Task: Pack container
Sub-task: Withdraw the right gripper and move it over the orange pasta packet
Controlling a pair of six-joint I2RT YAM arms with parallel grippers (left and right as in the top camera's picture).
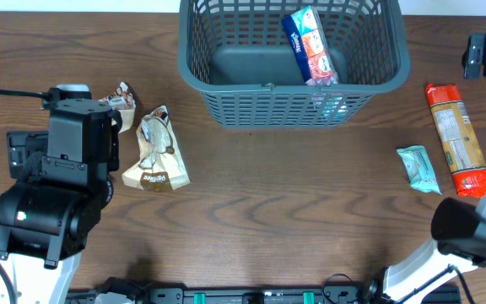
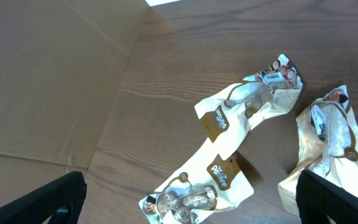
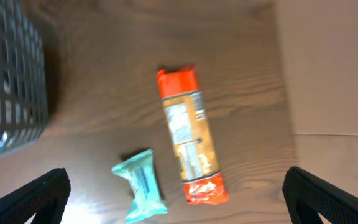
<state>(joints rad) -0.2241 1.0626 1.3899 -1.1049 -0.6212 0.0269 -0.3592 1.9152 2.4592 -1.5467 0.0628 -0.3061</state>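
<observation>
Left fingers (image 2: 61,199) spread wide and empty above cream-and-brown crinkled snack packets (image 2: 229,155) on the wooden bench (image 2: 185,68). The right fingers (image 3: 36,199) likewise gape over a long orange packet (image 3: 190,134). The large dark grey slotted plastic basket (image 1: 294,105) sits at the bench's far edge.

1. Brown wood-grain table (image 1: 268,211) fills the frame.
2. Grey lattice container (image 1: 260,108), top centre.
3. Cream snack packet (image 1: 157,152), left of centre; a smaller cream packet (image 1: 123,100) just upper left of it.
4. Teal packet (image 1: 418,169) beside a long orange packet (image 1: 457,139), right edge.
</observation>
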